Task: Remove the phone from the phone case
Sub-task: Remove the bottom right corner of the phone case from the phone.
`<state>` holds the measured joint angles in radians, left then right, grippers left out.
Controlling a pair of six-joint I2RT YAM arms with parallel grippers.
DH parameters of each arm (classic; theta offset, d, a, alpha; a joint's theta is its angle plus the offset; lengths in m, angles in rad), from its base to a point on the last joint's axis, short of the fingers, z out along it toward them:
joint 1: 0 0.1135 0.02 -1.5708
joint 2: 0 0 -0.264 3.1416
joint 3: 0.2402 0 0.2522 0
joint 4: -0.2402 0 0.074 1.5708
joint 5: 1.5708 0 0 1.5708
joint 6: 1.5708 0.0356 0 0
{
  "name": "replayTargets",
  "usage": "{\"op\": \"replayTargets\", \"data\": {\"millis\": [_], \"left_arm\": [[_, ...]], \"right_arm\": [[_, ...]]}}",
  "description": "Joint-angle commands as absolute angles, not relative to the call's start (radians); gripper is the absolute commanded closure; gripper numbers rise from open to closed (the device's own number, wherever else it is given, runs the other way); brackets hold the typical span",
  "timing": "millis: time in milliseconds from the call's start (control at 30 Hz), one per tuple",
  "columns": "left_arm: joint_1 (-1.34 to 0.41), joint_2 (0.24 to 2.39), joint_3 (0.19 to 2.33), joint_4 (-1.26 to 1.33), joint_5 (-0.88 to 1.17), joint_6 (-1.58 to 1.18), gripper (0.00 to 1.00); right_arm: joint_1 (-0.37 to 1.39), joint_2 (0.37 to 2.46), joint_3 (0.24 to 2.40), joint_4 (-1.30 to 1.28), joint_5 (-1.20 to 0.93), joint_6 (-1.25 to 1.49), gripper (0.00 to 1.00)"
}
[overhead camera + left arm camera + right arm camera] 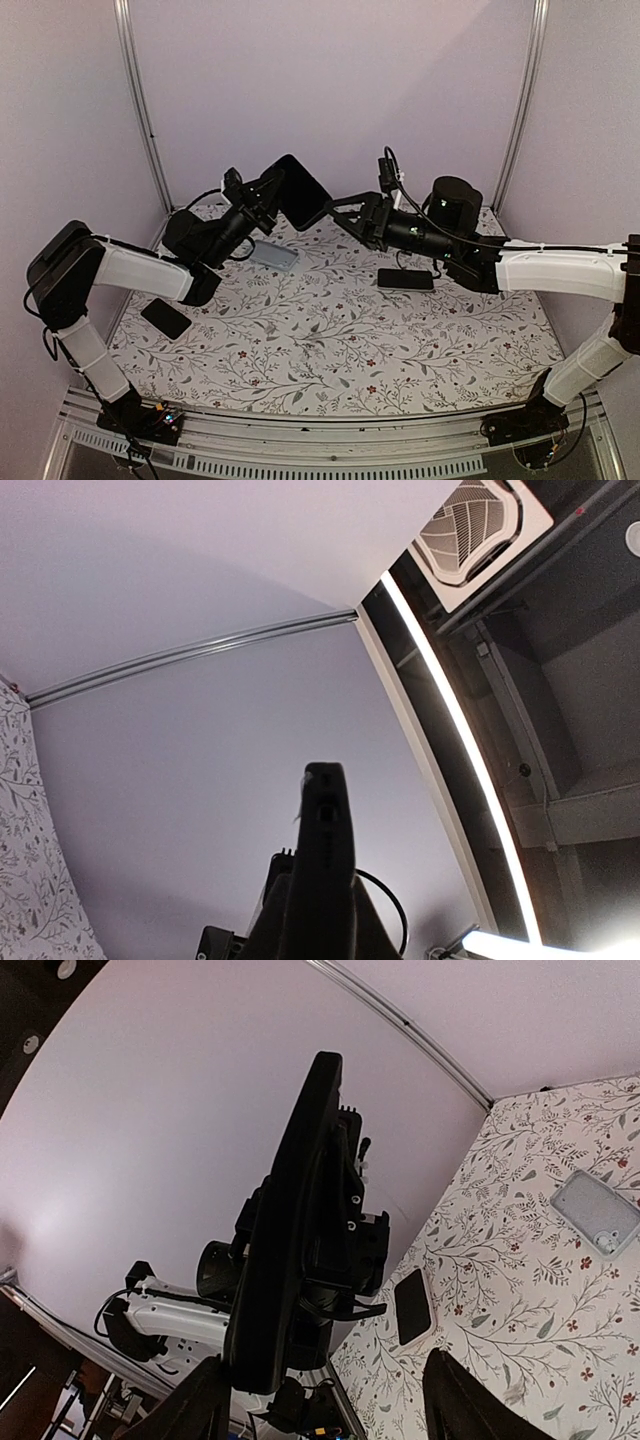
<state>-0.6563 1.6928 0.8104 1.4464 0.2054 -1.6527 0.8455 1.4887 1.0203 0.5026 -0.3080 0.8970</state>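
A black phone in its black case (298,188) is held up in the air at the back of the table, tilted. My left gripper (262,200) is shut on its left side. In the left wrist view the phone case (327,830) stands edge-on between my fingers (262,925). My right gripper (338,212) is open just right of the phone, not touching it. In the right wrist view the phone (290,1220) is edge-on ahead of my open gripper (325,1360), nearer the left finger (200,1405).
A grey case (273,254) lies on the floral tablecloth below the left gripper and shows in the right wrist view (595,1215). A black phone (405,279) lies under the right arm. Another black phone (165,318) lies at the left (412,1307).
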Motion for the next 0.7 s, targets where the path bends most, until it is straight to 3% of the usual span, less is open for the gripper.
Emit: {"op": "replayTargets", "data": {"millis": [0,667], "left_arm": [[-0.691,1.636,0.818,1.604,0.239,-1.709,1.0],[-0.688,1.639,0.802,1.555,0.218,-1.71,1.0]], "right_arm": [[0.827,1.465,0.993,0.529,-0.278,0.887,0.34],[0.847,1.399,0.95,0.606,-0.326,0.87,0.36]]}}
